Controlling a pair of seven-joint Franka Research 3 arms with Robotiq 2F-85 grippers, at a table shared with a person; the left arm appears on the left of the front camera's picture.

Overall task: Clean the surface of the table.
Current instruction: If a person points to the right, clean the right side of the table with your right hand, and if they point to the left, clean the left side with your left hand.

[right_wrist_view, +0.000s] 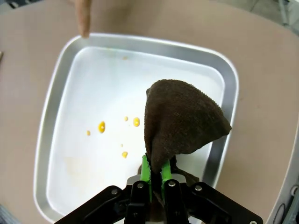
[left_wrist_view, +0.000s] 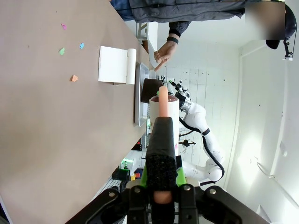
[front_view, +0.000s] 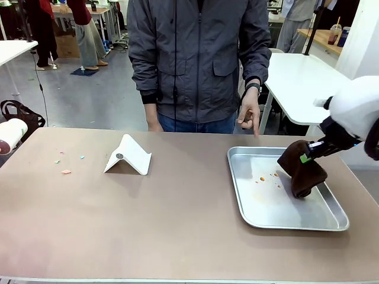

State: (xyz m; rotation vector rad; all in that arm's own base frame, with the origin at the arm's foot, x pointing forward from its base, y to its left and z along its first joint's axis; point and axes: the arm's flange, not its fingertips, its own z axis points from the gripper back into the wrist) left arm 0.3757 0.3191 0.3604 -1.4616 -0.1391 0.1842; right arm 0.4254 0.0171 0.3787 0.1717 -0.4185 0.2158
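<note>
Table [front_view: 177, 231]: right fingers [right_wrist_view: 146, 173] clamped on brown cloth [front_view: 303, 171] over tray [front_view: 278, 208]; left fingers [left_wrist_view: 144, 177] clamped on roller [front_view: 10, 135] at table's left edge.

We see a taupe-brown bench [front_view: 177, 225], silver tray [front_view: 278, 204], dark brown cloth [front_view: 305, 171], white stand [front_view: 133, 155], white lint roller [front_view: 10, 135] and orange specks [front_view: 262, 178].

Floor [front_view: 77, 100]: grey, cluttered.
Far left: white-topped table [front_view: 15, 50].
Far right: larger white table [front_view: 302, 77], wooden table [front_view: 323, 38] behind.
Right wall [front_view: 362, 41]: white.
</note>
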